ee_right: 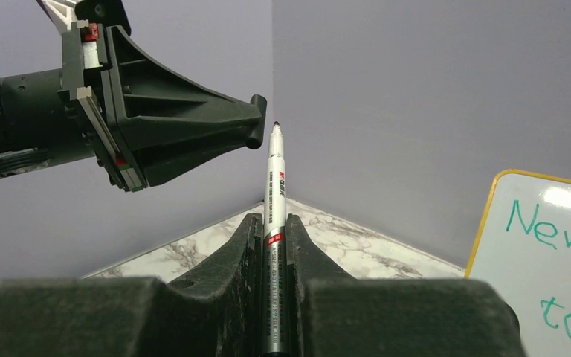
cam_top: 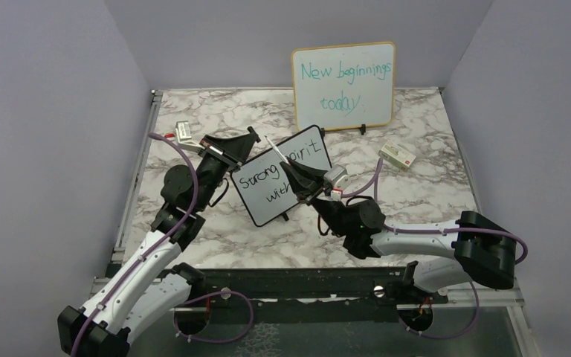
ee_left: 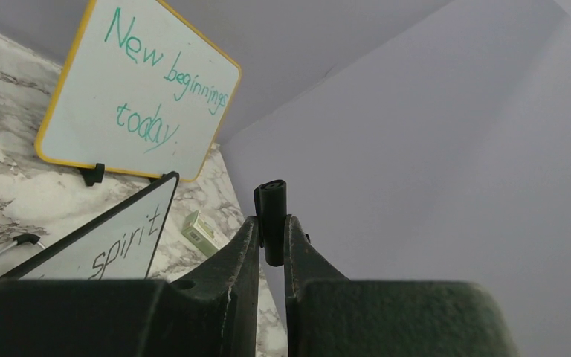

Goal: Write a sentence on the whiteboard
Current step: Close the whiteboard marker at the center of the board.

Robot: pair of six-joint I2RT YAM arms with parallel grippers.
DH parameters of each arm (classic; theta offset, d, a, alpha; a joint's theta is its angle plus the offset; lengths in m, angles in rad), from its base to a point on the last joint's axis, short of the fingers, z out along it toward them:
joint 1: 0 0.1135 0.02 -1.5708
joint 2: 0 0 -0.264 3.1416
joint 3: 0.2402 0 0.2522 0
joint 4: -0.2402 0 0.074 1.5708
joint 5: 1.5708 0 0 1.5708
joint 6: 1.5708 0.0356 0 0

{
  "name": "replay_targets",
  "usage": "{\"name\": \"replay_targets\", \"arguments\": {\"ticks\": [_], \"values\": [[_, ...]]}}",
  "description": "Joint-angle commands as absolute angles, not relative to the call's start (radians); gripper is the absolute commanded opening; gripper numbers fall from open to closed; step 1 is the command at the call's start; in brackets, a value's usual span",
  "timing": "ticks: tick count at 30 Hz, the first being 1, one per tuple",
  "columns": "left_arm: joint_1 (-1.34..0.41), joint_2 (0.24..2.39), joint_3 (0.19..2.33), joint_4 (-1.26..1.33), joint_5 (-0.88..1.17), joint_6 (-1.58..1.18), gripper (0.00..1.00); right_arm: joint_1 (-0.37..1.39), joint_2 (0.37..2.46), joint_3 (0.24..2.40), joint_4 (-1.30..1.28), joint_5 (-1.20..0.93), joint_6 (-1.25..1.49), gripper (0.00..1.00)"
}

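Overhead, the whiteboard [cam_top: 264,195] sits centrally, reading "Strong spirit with"; the left wrist shows the left gripper [ee_left: 271,230] pinching the cap [ee_left: 271,202]; the right wrist shows the right gripper [ee_right: 273,230] clamping the marker [ee_right: 276,171], whose bare tip should land squarely after "with".

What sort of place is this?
Likely a robotics test cell: plain lavender walls box in a marble-patterned table, two robot arms sit at its near edge, and the right fingers hold a marker.
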State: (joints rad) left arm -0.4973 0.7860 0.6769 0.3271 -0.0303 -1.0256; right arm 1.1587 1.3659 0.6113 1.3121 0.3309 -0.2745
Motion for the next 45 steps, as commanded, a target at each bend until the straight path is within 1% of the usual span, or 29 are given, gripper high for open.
{"name": "replay_targets", "arguments": {"ticks": [1, 12, 45], "values": [[-0.507, 0.775, 0.669, 0.371, -0.107, -1.046, 0.0, 1.166, 1.374, 0.634, 1.33, 0.353, -0.295, 0.01], [-0.508, 0.782, 0.669, 0.371, -0.14, -1.102, 0.0, 1.17, 1.381, 0.654, 1.277, 0.295, -0.293, 0.01], [-0.508, 0.808, 0.687, 0.374, -0.081, -1.121, 0.0, 1.17, 1.396, 0.687, 1.218, 0.306, -0.294, 0.01]]}}
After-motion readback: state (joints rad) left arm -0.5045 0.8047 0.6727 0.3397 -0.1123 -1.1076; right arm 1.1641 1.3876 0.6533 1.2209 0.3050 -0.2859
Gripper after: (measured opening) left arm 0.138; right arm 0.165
